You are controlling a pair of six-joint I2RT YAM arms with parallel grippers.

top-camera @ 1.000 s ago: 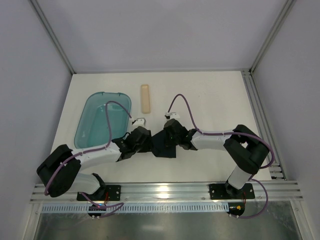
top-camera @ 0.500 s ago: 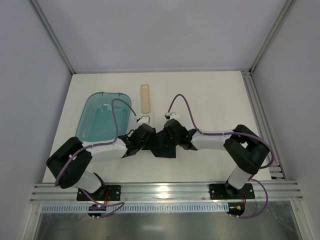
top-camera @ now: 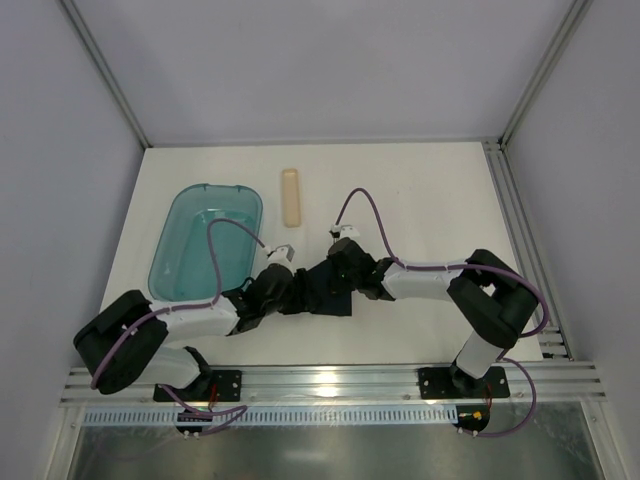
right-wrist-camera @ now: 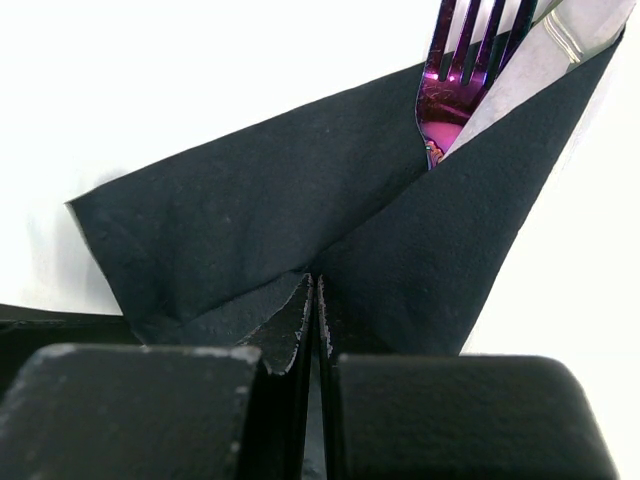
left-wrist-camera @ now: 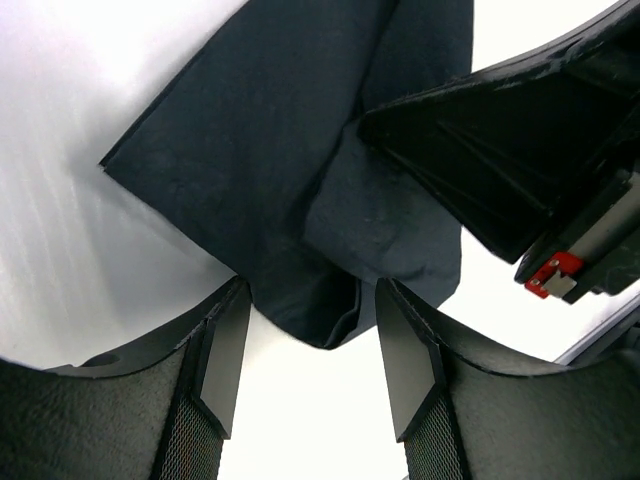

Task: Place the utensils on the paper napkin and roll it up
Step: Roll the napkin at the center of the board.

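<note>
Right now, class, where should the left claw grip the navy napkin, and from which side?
The folded corner of the napkin, coming low from the left: it points into the open left claw, while the shut right claw sits on the rest.

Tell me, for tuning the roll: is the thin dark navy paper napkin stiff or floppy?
Probably floppy: the dark navy paper napkin sags in soft folds. Likely light, so it may slide on the smooth white table unless pinned.

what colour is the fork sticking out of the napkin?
The fork is shiny magenta-purple; it shows best in the right wrist view.
</note>
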